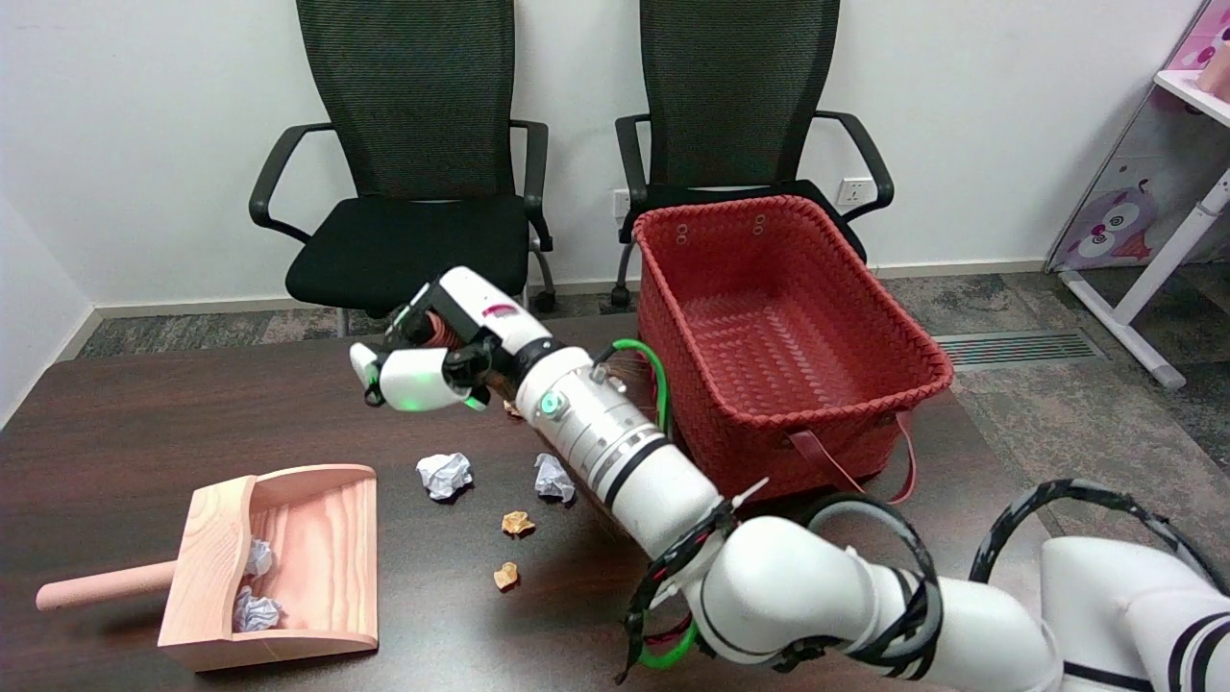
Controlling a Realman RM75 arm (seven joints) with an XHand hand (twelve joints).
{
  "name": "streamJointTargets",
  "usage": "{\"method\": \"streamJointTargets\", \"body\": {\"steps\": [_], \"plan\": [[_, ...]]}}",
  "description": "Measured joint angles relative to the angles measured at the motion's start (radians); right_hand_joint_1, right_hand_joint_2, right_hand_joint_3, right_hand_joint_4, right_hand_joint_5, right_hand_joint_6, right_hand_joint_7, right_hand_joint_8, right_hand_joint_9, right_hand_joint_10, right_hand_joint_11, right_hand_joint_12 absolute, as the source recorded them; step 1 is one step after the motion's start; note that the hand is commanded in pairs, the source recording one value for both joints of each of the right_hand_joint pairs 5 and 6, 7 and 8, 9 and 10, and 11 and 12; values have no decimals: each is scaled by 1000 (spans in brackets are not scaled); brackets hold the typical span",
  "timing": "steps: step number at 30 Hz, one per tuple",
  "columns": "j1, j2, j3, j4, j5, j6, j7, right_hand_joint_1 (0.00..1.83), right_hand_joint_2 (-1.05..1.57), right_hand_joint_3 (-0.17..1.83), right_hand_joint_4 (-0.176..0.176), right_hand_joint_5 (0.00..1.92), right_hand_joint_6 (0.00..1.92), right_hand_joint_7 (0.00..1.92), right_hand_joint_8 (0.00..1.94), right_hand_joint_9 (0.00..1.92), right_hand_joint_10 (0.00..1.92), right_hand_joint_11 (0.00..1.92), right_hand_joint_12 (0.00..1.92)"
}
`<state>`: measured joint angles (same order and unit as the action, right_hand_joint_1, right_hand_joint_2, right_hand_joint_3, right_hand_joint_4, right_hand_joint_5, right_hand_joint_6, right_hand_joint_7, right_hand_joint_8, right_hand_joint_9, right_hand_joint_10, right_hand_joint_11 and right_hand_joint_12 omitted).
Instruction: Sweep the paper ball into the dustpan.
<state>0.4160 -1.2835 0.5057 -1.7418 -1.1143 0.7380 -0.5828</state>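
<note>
A white robot arm is reaching in from the lower right across a dark wooden table [144,432], and its right hand [437,356] is hanging above the tabletop with fingers curled in; whether it is holding anything cannot be told. Below the hand, two crumpled white paper balls [445,474] [553,478] are lying on the table, with two small brown scraps [518,523] [506,575] lower still. Down and to the left of the hand, a pale wooden dustpan [317,548] is sitting with two paper balls inside it. To the right of the hand, a red woven basket [769,317] is standing beside the forearm. Two black office chairs [413,173] are standing beyond.
</note>
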Motion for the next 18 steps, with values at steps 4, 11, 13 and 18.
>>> {"method": "streamJointTargets", "body": {"steps": [4,11,13,18], "plan": [[-20,-27,4,34,-17,-8,-49,902,1146,1521,176,1920,1920,1920,1920,1920,1920,1920,1920],[-43,-73,7,104,-38,-54,-102,873,1109,1611,176,1920,1920,1920,1920,1920,1920,1920,1920],[-47,-84,7,122,-42,-69,-109,855,1100,1647,175,1920,1920,1920,1920,1920,1920,1920,1920],[-56,-111,8,164,-48,-105,-108,805,1030,1698,35,1920,1920,1920,1920,1920,1920,1920,1920]]}}
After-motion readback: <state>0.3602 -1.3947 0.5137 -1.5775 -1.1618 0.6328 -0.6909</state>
